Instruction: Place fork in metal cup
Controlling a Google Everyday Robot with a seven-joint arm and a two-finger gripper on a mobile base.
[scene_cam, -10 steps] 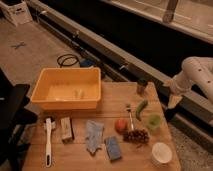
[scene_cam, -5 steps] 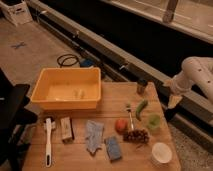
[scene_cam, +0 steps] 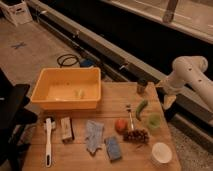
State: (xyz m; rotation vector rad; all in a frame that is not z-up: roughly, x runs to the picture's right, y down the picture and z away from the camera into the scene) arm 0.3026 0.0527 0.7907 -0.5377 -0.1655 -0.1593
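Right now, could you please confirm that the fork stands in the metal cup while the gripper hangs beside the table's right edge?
No: the camera view shows the fork lying flat on the table between the red fruit and the green vegetable, outside the metal cup. The gripper does hang, open and empty, beside the table's right edge.

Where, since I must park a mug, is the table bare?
Bare wood lies between the yellow bin and the metal cup, and between the sponge and the white cup. It is crowded around the fork and grapes. The pincer hangs right of the table.
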